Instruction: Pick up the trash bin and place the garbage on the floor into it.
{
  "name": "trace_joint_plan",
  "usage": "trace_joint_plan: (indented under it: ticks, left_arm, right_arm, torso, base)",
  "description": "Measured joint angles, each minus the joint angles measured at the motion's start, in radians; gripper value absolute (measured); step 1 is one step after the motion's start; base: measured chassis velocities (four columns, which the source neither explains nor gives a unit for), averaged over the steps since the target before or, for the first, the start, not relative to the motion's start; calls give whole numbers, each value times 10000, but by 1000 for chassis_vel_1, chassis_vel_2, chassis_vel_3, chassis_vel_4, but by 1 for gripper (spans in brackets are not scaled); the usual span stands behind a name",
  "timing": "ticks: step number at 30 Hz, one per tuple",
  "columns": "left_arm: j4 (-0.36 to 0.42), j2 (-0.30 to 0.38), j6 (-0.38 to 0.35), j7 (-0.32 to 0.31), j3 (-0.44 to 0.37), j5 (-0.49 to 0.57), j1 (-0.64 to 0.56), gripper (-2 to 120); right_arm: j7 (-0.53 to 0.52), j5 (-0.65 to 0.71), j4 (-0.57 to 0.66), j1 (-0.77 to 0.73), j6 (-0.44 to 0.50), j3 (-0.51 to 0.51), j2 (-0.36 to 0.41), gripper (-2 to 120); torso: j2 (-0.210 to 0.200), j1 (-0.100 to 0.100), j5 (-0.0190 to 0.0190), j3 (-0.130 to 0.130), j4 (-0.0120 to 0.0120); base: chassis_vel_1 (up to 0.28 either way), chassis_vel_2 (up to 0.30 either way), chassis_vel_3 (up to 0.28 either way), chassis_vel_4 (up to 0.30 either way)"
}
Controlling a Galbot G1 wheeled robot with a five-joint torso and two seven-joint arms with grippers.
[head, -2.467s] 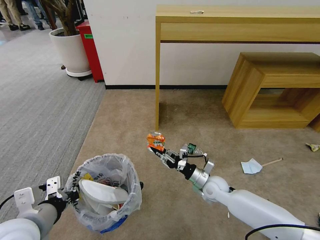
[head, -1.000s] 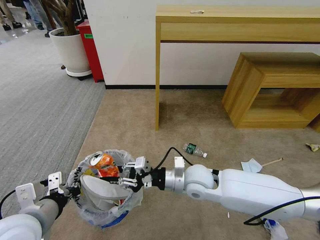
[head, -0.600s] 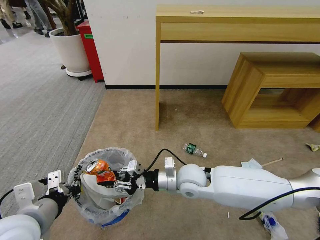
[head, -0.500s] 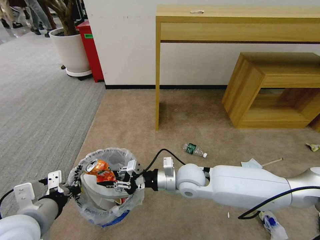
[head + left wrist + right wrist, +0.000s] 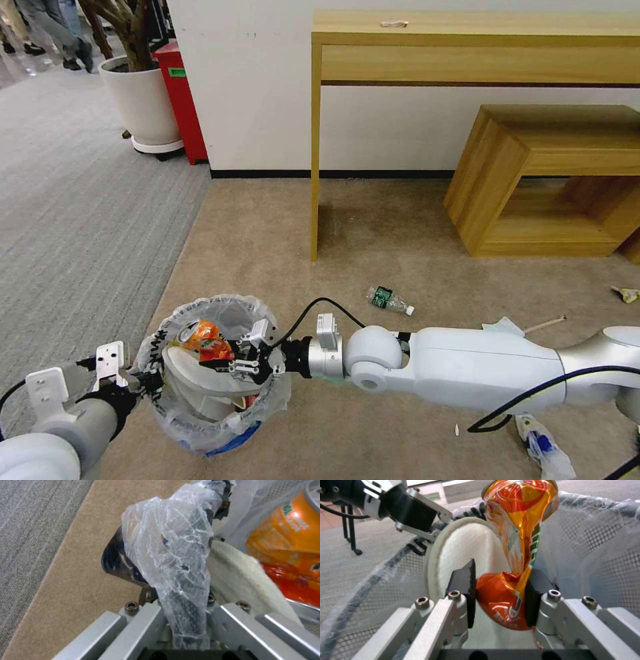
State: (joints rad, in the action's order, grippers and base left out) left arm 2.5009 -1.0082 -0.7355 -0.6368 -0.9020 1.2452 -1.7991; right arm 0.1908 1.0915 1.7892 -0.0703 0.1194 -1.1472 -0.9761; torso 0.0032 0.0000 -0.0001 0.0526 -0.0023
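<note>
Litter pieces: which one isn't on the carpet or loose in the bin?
The crushed orange can, pinched in the right claw over the bag-lined black trash bin; the green-label bottle lies on carpet.

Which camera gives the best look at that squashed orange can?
The right wrist view: the can sits close up, pinched between the right hand's pads above the white slipper. The head view shows it small over the bin, which the left hand grips. The left wrist view catches one side.

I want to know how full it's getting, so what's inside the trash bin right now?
Inside the trash bin: a white slipper, with the crushed orange can above it, pinched by the right tool. Most of what's deeper is covered by the slipper, but a red-and-white item shows beside it.
</note>
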Motion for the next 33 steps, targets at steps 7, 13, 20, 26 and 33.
trace_joint_plan:
  ticks: [7,13,20,26,33]
  left_arm:
    - [18,-9,-2,21,-3,62,-36,1]
    - [47,-29,-6,32,1,99,-74,1]
    - [56,-14,-8,36,-21,106,-29,1]
    - [34,-1,-8,33,-42,109,21,1]
    - [15,-53,-8,34,-42,109,61,1]
  right_arm:
    - [-112,-245,-71,-210,26,14,60,25]
    - [-125,-444,-279,-395,154,59,90,34]
    - [-19,-463,-120,-538,287,246,281,61]
    - [25,-479,53,-620,342,360,438,81]
    - [135,-477,220,-585,378,414,550,99]
  torso:
    - [0,0,0,0,0]
    - [0,0,0,0,0]
    - [0,0,0,0,0]
    - [-1,0,0,0,-1]
    - [0,0,0,1,0]
  base:
    - [0,0,0,0]
    - [0,0,0,0]
    - [0,0,0,0]
    - [0,0,0,0]
    - [0,0,0,0]
